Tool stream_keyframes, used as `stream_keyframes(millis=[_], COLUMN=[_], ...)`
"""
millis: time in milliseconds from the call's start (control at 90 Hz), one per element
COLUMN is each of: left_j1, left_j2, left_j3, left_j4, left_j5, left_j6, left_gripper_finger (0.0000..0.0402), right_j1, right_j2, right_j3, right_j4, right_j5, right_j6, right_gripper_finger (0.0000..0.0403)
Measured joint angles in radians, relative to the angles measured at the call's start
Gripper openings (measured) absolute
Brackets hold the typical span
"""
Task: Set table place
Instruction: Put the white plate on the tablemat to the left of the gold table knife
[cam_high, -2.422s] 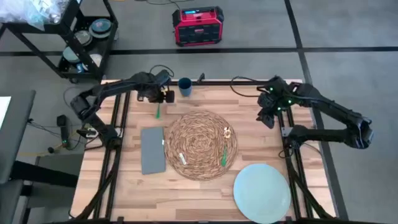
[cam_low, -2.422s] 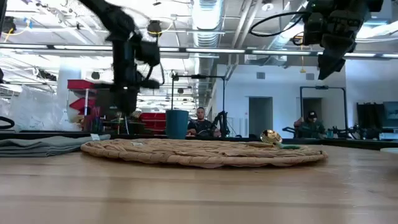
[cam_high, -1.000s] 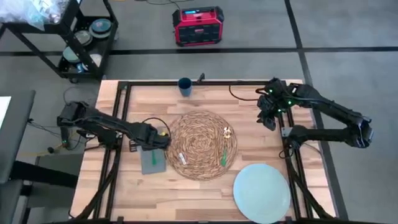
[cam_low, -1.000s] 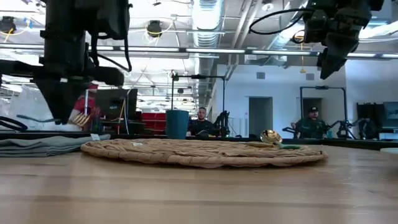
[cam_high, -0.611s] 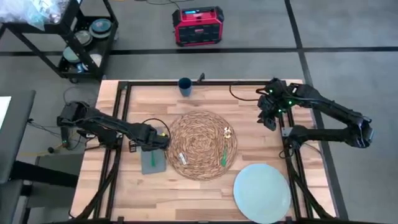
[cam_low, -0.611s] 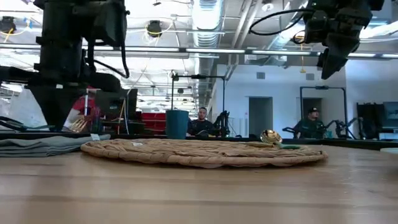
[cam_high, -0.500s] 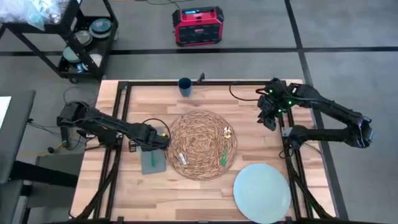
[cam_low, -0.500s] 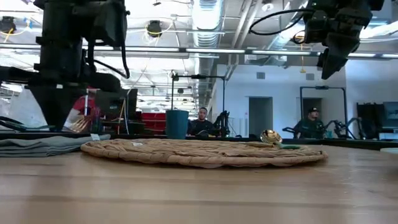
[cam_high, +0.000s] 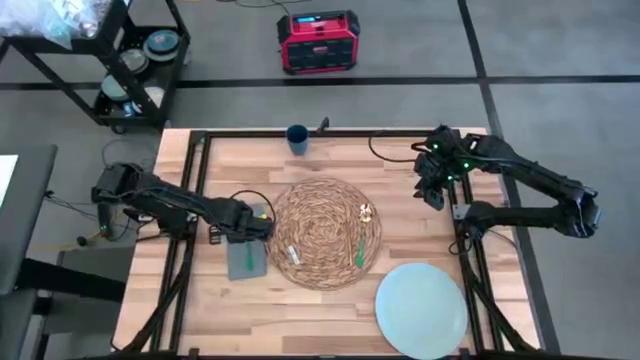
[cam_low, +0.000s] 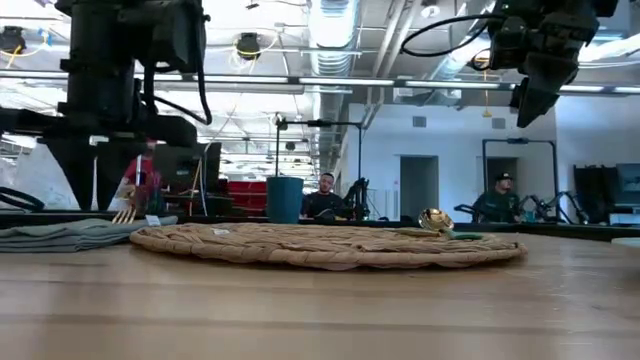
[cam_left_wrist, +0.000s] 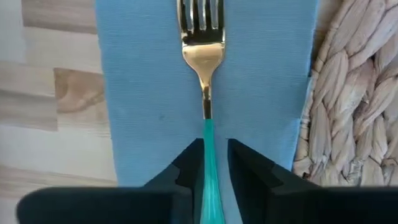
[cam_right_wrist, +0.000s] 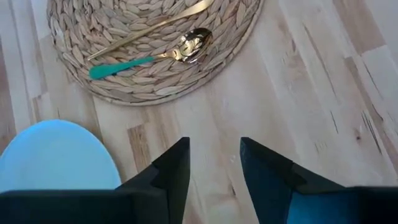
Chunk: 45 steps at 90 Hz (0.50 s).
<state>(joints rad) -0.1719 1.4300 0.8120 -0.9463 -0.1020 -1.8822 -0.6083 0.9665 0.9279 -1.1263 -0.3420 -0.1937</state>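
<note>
Left arm: reaches in from the table's (cam_high: 330, 310) 9 o'clock edge; left gripper (cam_high: 256, 226) sits over the grey-blue napkin (cam_high: 246, 258), at 9 o'clock of the placemat (cam_high: 322, 232). In the left wrist view its fingers (cam_left_wrist: 186, 167) stand parted around the teal handle of a gold fork (cam_left_wrist: 202, 62), tines pointing away from the wrist, the fork lined up along the middle of the napkin, with the placemat's woven edge just beside the cloth. In the low view the fork's tines (cam_low: 125, 213) show tilted at the napkin's top surface; whether they touch cannot be told. Napkin: folded rectangle, lying flat on the wood, its long side touching or just beside the placemat's rim. Placemat: round, spiral straw weave, at the centre of the table. On it: a small white tag (cam_high: 290, 254) toward 7 o'clock, a gold spoon with teal handle (cam_high: 360, 250) toward 4 o'clock, its bowl (cam_high: 367, 211) toward 2 o'clock. Dark blue cup (cam_high: 297, 137): upright, at 12 o'clock of the placemat, near the table's far edge. Pale-blue plate (cam_high: 421, 309): at 5 o'clock of the placemat, apart from it, near the table's corner. Right arm: waits raised at 2 o'clock of the placemat; right gripper (cam_high: 432, 189) has its fingers spread, holding nothing, over bare wood. Beyond the table: red case (cam_high: 318, 41) on the floor, black cart (cam_high: 120, 60) at 11 o'clock.
</note>
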Motion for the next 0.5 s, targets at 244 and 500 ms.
stream_keyframes(millis=[244,500], left_j1=[0.021,0.015], left_j2=[0.017,0.185], left_j3=[0.004,0.301], left_j4=[0.64,0.784], left_j5=[-0.018,-0.091], left_j6=[0.074,0.296], left_gripper_finger=[0.0057,0.0007], right_j1=[0.0,-0.003], right_j2=[0.0,0.003], right_j3=[0.0,0.001], right_j4=[-0.003,0.048], right_j5=[0.0,0.004], right_j6=[-0.018,-0.093], right_gripper_finger=[0.0127,0.0127])
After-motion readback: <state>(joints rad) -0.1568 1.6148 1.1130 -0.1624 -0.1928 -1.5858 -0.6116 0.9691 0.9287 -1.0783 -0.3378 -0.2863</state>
